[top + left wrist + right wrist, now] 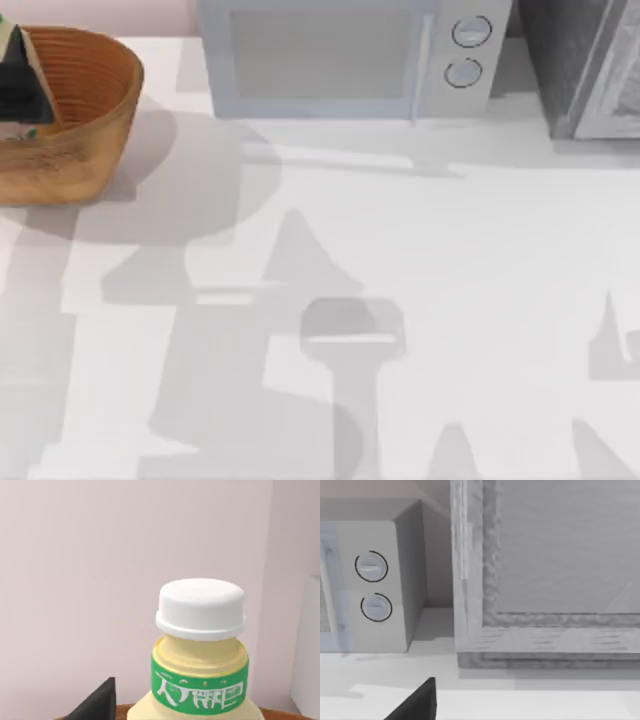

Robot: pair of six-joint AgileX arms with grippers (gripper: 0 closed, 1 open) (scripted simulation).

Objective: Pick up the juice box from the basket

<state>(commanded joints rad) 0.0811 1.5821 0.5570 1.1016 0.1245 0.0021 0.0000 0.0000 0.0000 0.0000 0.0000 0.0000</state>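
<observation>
Left gripper (pixel 14 72): sits dark at the far left edge of the top view, above the inside of the basket (pixel 92 120). No telling whether open or closed, nor whether holding anything.

Directly ahead in the left wrist view: juice box (pixel 200 650), upright, very close, white screw cap on top, green printed band around the neck, pale yellow shoulders below. Stands within the basket, with a sliver of orange-brown rim just behind its shoulders.

Basket itself: rests at the table's (pixel 450 250) far left corner, round and ribbed.

Farther right along the back edge: grey microwave (pixel 340 60) with two round dials, then a grey cabinet (pixel 590 70) at the far right corner.

Right gripper (pixel 419 701): faces the microwave's dial side and the cabinet front; opening impossible to judge.
</observation>
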